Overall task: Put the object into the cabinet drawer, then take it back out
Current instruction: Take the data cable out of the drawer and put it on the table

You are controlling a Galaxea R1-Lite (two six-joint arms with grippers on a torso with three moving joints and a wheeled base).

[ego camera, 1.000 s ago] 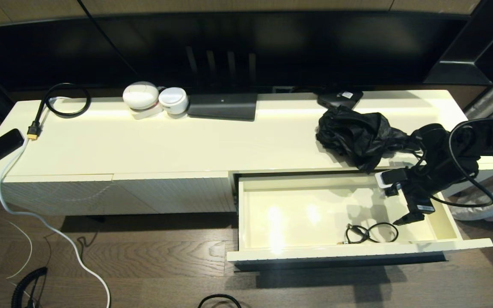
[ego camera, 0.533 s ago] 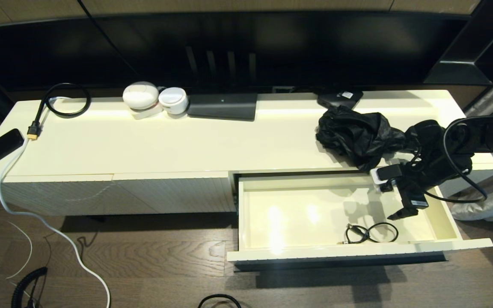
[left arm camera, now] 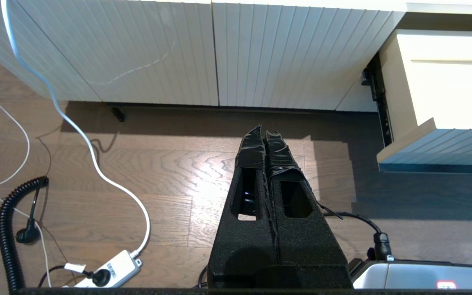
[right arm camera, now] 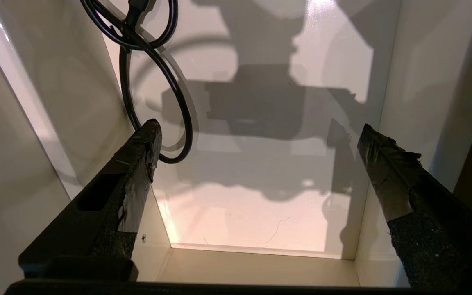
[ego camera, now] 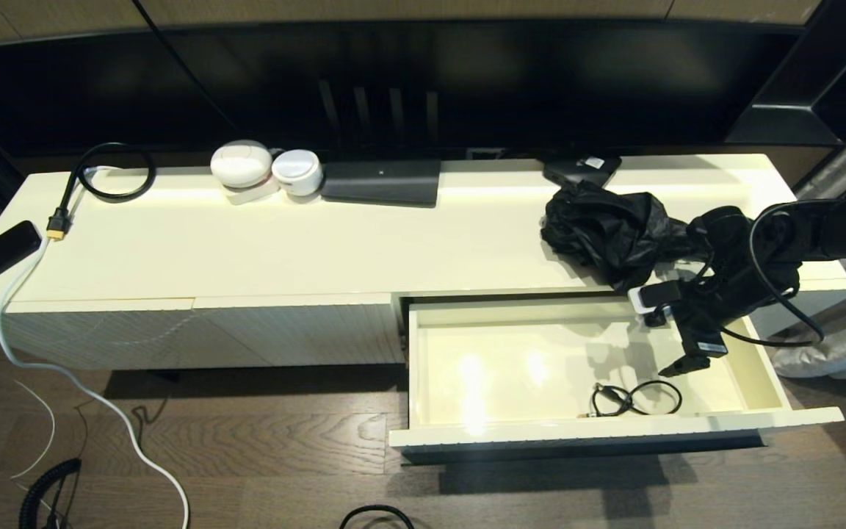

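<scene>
Cream-white and shiny, the cabinet drawer is pulled out from the long low cabinet. A small black cable lies coiled on the drawer floor, close to the front wall. The right gripper hangs inside the drawer over the right end. Its two fingers stand wide apart and hold nothing. From the claw, the cable sits at about 8 o'clock, near it but not touching.

In the right wrist view, the cable's loop lies just past the tip of one finger.

A crumpled black bag rests on the cabinet top, at about 11 o'clock from the claw. I cannot read any words or labels anywhere.

The left gripper is parked low over the wood floor with its fingers pressed together, holding nothing.

Compared with a second ago, the right claw has moved a little to the left. The cable has stayed in the same spot.
</scene>
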